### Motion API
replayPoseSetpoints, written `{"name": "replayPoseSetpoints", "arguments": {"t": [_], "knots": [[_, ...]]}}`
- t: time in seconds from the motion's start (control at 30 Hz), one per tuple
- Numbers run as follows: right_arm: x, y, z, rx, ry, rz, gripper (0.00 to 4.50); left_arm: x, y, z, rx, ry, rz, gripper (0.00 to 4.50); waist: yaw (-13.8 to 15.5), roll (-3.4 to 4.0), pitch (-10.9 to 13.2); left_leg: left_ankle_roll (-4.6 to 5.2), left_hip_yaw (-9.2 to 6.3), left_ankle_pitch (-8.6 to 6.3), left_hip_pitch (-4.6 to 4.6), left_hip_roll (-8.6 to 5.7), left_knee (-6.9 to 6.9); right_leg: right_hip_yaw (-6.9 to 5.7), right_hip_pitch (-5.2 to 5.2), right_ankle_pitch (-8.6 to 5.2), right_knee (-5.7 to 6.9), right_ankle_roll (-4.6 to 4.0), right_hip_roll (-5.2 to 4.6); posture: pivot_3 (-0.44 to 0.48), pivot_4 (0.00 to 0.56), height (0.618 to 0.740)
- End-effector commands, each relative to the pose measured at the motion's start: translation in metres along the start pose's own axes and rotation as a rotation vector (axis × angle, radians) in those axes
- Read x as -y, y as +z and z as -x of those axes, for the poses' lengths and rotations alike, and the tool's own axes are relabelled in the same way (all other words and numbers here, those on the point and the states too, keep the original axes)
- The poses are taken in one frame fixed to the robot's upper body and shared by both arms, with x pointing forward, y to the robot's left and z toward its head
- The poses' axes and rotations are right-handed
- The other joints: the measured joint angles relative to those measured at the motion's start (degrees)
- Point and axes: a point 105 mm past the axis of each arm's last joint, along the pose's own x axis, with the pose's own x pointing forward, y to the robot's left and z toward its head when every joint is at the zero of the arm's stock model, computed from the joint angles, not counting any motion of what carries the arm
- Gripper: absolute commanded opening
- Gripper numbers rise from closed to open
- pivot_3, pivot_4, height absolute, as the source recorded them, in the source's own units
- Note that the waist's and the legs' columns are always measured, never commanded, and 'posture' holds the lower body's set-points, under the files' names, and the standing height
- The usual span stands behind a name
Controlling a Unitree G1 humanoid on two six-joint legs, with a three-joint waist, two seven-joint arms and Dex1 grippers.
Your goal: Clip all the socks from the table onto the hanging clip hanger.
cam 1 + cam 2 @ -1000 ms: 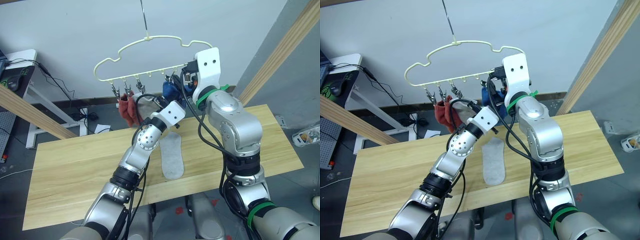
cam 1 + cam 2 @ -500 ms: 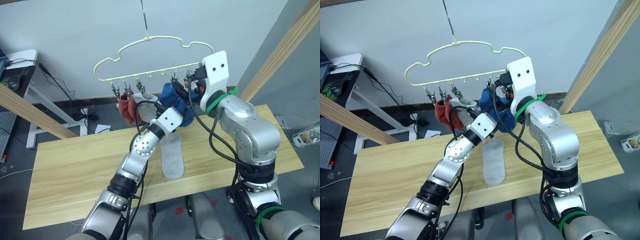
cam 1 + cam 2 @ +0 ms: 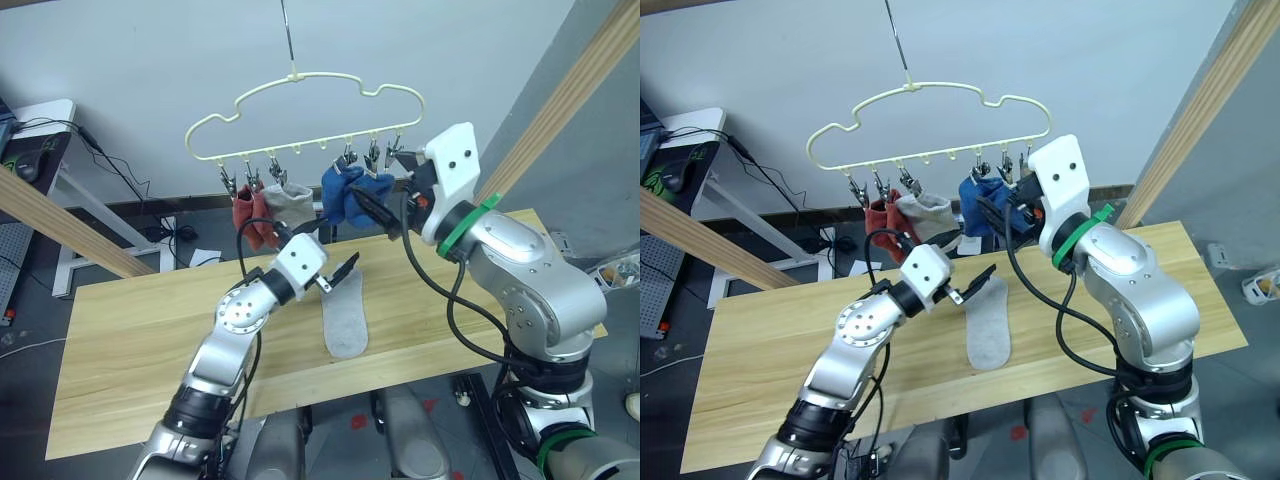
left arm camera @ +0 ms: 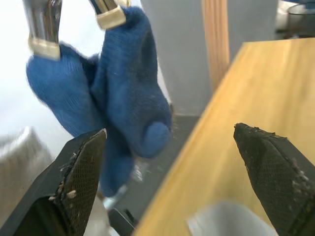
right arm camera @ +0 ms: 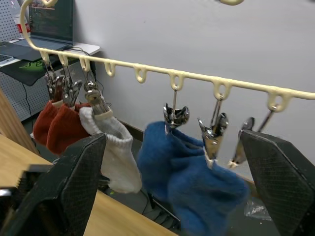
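The pale yellow clip hanger (image 3: 297, 75) hangs above the table's (image 3: 150, 330) far edge. Clipped to it are two rust red socks (image 3: 250, 220), one grey sock (image 3: 290, 205) and two blue socks (image 3: 352, 190). Another grey sock (image 3: 345, 310) lies flat on the table. My left gripper (image 3: 328, 252) is open and empty, low over the table beside that flat sock, facing the blue socks (image 4: 128, 98). My right gripper (image 3: 385, 190) is open just right of the blue socks (image 5: 192, 172), holding nothing.
One bare clip (image 5: 241, 147) hangs at the hanger's right end. Slanted wooden poles stand at left (image 3: 60, 225) and right (image 3: 560, 100). A desk with cables (image 3: 30, 150) stands beyond the table's left side.
My left gripper opened, let go of a blue sock and dropped back from the hanger toward the table. My right arm swung right, away from the clips. Both blue socks now hang free.
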Motion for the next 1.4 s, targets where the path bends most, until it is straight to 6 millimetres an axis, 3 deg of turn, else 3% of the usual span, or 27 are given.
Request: {"name": "replayPoseSetpoints", "arguments": {"t": [0.03,0.2,0.37,0.67,0.93,1.03,1.17,1.4], "knots": [[-0.003,0.01,0.014,0.046,0.016,0.034,4.5,-0.004,0.022,0.017,0.05,-0.028,0.012,4.4,0.0,0.01,0.0,0.0,-0.01,0.0,0.0,0.0,0.02,0.0,0.0,0.0,-0.01,0.0,0.0,-0.213,0.318,0.74],[0.004,0.003,0.027,0.023,-0.014,0.081,4.5,-0.025,0.03,0.047,0.035,-0.011,0.094,4.4,0.1,-0.01,-0.1,0.0,0.0,0.0,0.0,0.02,0.1,0.0,0.03,-0.01,-0.01,0.01,0.0,-0.197,0.294,0.74],[0.017,-0.005,0.035,0.002,-0.069,0.163,4.5,-0.029,0.038,0.063,0.013,-0.105,0.09,4.4,0.5,-0.05,-0.3,0.0,0.01,0.0,0.0,0.01,0.18,-0.01,0.07,-0.01,-0.01,0.01,0.03,-0.179,0.254,0.74],[0.039,-0.019,0.033,-0.009,-0.179,0.17,4.5,-0.024,0.056,0.067,0.029,-0.26,0.15,4.4,1.7,-0.2,-2.0,-0.01,0.03,0.01,0.0,0.01,0.3,0.02,0.12,0.02,-0.01,0.03,0.03,-0.165,0.205,0.74],[0.05,-0.033,0.02,-0.041,-0.282,0.103,4.5,-0.02,0.073,0.058,0.06,-0.314,0.19,4.4,1.9,-0.23,-2.9,0.0,0.04,0.03,0.03,0.02,0.51,0.05,0.23,0.14,0.0,0.08,0.07,-0.161,0.209,0.74],[0.051,-0.036,0.014,-0.046,-0.307,0.074,3.93,-0.021,0.075,0.053,0.069,-0.315,0.181,4.43,1.9,-0.22,-3.0,0.03,0.05,0.07,0.05,0.03,0.52,0.07,0.23,0.18,0.01,0.07,0.1,-0.159,0.214,0.74],[0.053,-0.039,0.007,-0.052,-0.328,0.056,2.59,-0.022,0.077,0.049,0.075,-0.318,0.173,4.43,1.9,-0.22,-3.0,0.03,0.06,0.08,0.05,0.03,0.52,0.09,0.23,0.19,0.01,0.06,0.11,-0.16,0.214,0.74],[0.059,-0.043,-0.006,-0.064,-0.363,0.022,2.59,-0.022,0.08,0.044,0.085,-0.33,0.165,4.43,1.9,-0.22,-3.0,0.03,0.1,0.08,0.05,0.03,0.51,0.14,0.21,0.19,0.03,0.05,0.11,-0.162,0.222,0.74]]}}
